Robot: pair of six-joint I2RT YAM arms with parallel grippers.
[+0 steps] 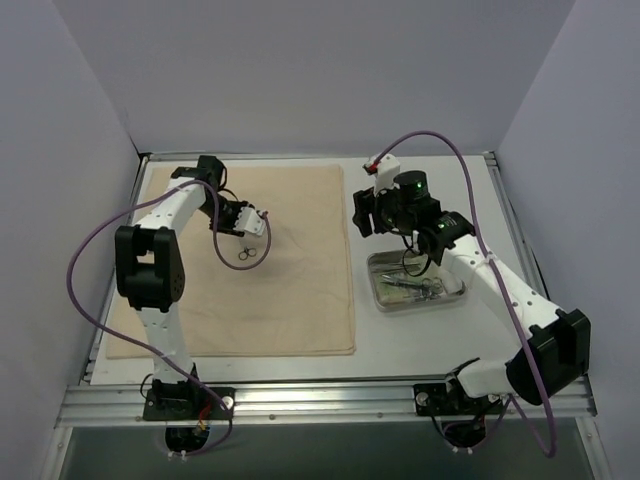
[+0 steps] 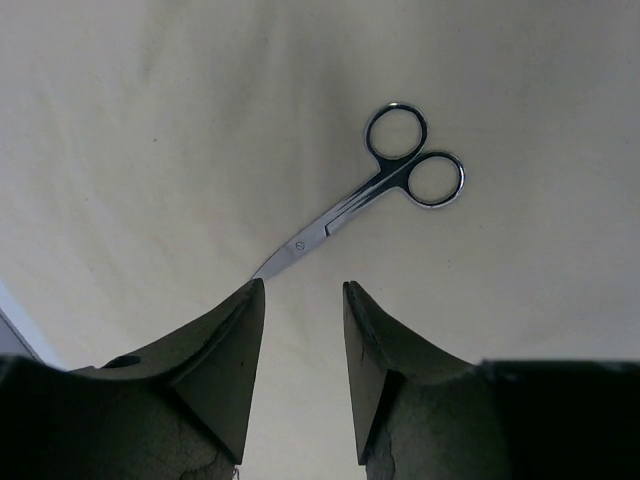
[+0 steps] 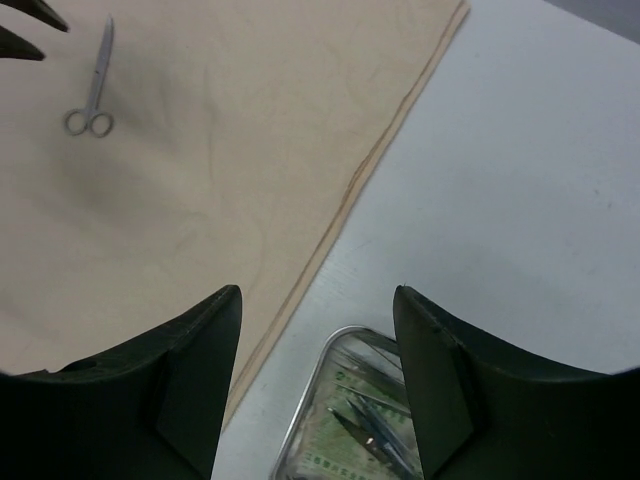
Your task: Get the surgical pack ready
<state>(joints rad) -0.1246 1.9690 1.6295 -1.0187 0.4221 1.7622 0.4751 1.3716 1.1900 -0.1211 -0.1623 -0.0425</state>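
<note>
The beige cloth (image 1: 290,290) lies spread flat on the left of the table. Steel scissors lie loose on it; in the left wrist view the scissors (image 2: 370,195) point their tip at my left gripper (image 2: 303,288), which is open and empty just short of them. My left gripper (image 1: 262,222) hovers over the cloth's far middle. The small steel tray (image 1: 380,290) sits right of the cloth and holds thin steel instruments (image 3: 375,425) on a pale green packet (image 3: 345,445). My right gripper (image 3: 318,295) is open above the tray's (image 3: 310,405) far-left end.
The cloth's right hem (image 3: 350,190) runs close beside the tray, with bare white table (image 3: 520,160) beyond. Purple cables loop off both arms. Grey walls close in the table on three sides.
</note>
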